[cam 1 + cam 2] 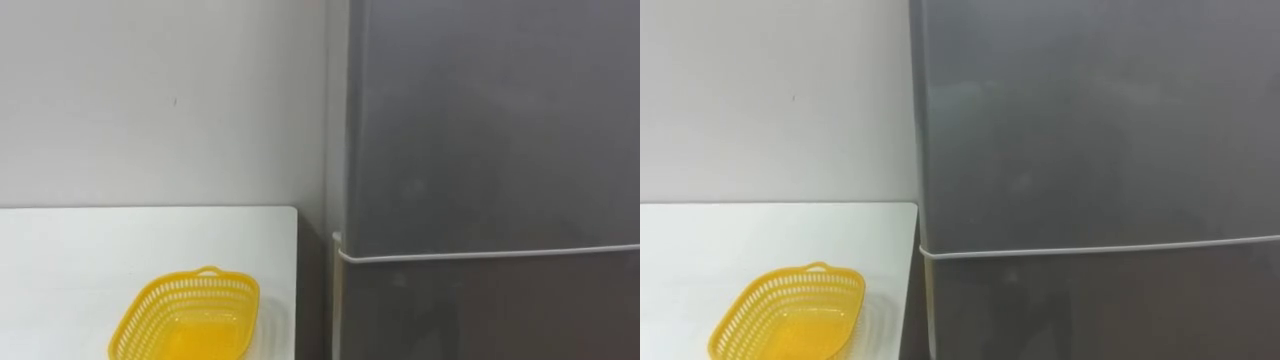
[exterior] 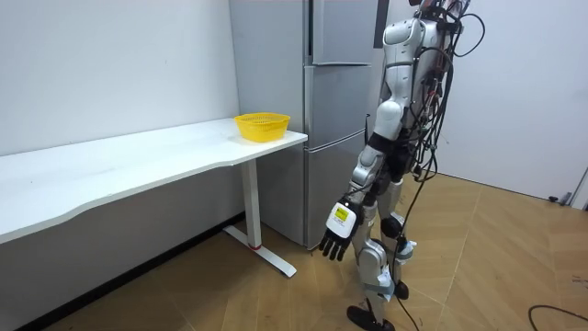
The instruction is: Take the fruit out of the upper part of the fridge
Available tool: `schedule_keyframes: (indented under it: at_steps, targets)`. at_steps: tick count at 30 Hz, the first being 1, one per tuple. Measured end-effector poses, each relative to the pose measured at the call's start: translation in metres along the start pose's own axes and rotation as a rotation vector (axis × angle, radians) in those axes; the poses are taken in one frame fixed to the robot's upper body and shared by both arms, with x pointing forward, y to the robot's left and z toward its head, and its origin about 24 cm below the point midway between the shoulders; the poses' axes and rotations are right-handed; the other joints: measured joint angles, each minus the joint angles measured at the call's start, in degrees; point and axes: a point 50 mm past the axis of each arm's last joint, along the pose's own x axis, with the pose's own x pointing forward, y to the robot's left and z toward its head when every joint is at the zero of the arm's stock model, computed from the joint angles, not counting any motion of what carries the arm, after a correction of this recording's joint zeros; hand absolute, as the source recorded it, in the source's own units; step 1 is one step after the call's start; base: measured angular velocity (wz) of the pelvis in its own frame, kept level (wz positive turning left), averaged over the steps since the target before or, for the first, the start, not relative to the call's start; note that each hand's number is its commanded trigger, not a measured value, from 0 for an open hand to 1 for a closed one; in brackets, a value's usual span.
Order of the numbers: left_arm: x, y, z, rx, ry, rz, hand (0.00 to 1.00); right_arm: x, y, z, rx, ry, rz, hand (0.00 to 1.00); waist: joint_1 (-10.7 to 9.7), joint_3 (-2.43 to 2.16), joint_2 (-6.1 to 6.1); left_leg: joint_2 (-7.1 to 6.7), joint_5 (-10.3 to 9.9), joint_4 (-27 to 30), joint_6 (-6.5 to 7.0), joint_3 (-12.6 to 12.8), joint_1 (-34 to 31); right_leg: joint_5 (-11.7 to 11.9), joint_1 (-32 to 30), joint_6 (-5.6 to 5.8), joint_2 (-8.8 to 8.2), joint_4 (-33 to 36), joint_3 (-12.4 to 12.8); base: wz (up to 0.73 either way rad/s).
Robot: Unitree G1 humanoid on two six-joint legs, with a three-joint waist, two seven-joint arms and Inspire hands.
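1. Yellow basket [image 1: 186, 318] lies empty on the counter [image 1: 60, 260], at the end beside the fridge, probably to take the item.
2. Fridge [image 1: 480, 130]: upper door closed, so the item is presumably inside, unseen.
3. Left robot hand [image 2: 337, 234] hangs low, fingers relaxed, holding nothing.

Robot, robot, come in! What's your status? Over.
Left hand open, hanging low. Fridge shut, nothing out yet. Basket on table beside it, not blocking.

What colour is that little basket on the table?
Yellow, with a lattice of small holes; the basket shows best in the left eye view.
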Motion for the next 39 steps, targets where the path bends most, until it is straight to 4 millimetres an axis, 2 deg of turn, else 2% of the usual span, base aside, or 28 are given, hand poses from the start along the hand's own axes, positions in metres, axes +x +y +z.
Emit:
schedule_keyframes:
  at_steps: [4, 8, 9, 12, 16, 18, 21, 24, 25, 27, 30, 39]
  targets:
    - [-0.002, 0.010, 0.035, -0.243, -0.142, 0.071, 0.00, 0.000, -0.003, 0.000, 0.011, -0.004, -0.017, 0.00, 0.5, 0.00, 0.27, 0.01, 0.0, -0.1, 0.00, -0.1, 0.1, 0.0, 0.2, -0.01, 0.03, 0.1, -0.2, 0.00]
    - [-0.019, 0.024, 0.093, -0.490, -0.392, 0.159, 0.00, -0.001, -0.007, -0.001, 0.014, -0.012, -0.022, 0.00, 1.5, 0.22, 0.37, 0.00, 0.0, -0.2, 0.00, 0.0, -0.1, 0.0, -0.3, 0.00, 0.01, 0.3, 0.2, 0.00]
    - [-0.023, 0.026, 0.102, -0.514, -0.432, 0.172, 0.00, -0.001, -0.007, -0.001, 0.009, -0.016, -0.021, 0.00, 1.5, 0.22, 0.38, -0.01, 0.0, -0.2, 0.00, 0.0, -0.1, 0.0, -0.3, 0.00, 0.00, 0.3, 0.0, 0.00]
    - [-0.049, 0.041, 0.145, -0.626, -0.664, 0.255, 0.00, -0.001, -0.008, 0.001, -0.019, -0.041, -0.026, 0.00, 1.5, 0.15, 0.60, -0.01, 0.0, -0.2, 0.00, 0.0, -0.1, 0.0, -0.4, 0.00, 0.04, 0.2, 0.0, 0.00]
    - [-0.080, 0.054, 0.173, -0.722, -0.853, 0.302, 0.00, -0.002, -0.009, 0.000, -0.020, -0.037, -0.034, 0.00, 1.5, 0.14, 0.66, -0.01, 0.0, -0.4, 0.00, 0.0, 0.0, 0.0, -0.4, 0.00, 0.09, 0.1, 0.2, -0.04]
    - [-0.105, 0.063, 0.190, -0.792, -0.978, 0.324, 0.00, -0.002, -0.010, -0.003, -0.029, -0.030, -0.036, 0.00, 1.4, 0.17, 0.47, -0.02, 0.0, -0.3, 0.00, -0.1, -0.1, 0.0, -0.5, 0.00, 0.10, 0.0, 0.2, 0.00]
    - [-0.127, 0.073, 0.199, -0.831, -1.104, 0.364, 0.00, -0.003, -0.011, -0.006, -0.025, -0.024, -0.038, 0.00, 1.7, 0.13, 0.66, -0.04, 0.0, -0.5, 0.00, -0.2, 0.2, 0.0, -0.3, 0.00, 0.13, 0.0, 0.7, -0.08]
    - [-0.158, 0.090, 0.211, -0.879, -1.265, 0.397, 0.00, -0.004, -0.014, -0.008, -0.006, -0.038, -0.040, 0.00, 1.2, 0.14, 1.15, -0.05, 0.0, -0.4, 0.00, -0.2, 0.2, 0.0, -0.4, 0.00, 0.11, 0.0, 0.7, -0.02]
    - [-0.164, 0.091, 0.213, -0.893, -1.294, 0.397, 0.00, -0.004, -0.014, -0.009, -0.003, -0.036, -0.043, 0.00, 1.2, 0.19, 1.21, -0.06, 0.0, -0.4, 0.00, -0.3, 0.2, 0.0, -0.4, 0.00, 0.10, 0.0, 0.7, 0.00]
    - [-0.189, 0.101, 0.218, -0.945, -1.423, 0.399, 0.00, -0.005, -0.016, -0.013, -0.001, -0.030, -0.047, 0.00, 1.1, 0.34, 1.51, -0.06, 0.0, -0.4, 0.00, -0.4, 0.2, 0.0, -0.4, 0.00, 0.09, 0.0, 0.7, 0.00]
    - [-0.211, 0.107, 0.220, -0.969, -1.549, 0.388, 0.00, -0.005, -0.017, -0.013, -0.001, -0.034, -0.054, 0.00, 0.6, 0.52, 1.81, -0.06, 0.0, -0.6, 0.00, -0.3, 0.7, 0.0, -0.2, 0.00, 0.10, 0.1, 0.8, 0.00]
    - [-0.242, 0.103, 0.230, -0.923, -1.718, 0.261, 0.00, -0.005, -0.020, -0.016, -0.069, -0.005, -0.051, 0.00, -1.9, 0.66, 1.80, -0.08, 0.0, -0.8, 0.01, -0.2, 0.1, 0.0, -0.9, 0.02, 0.14, 0.1, 0.8, 0.01]
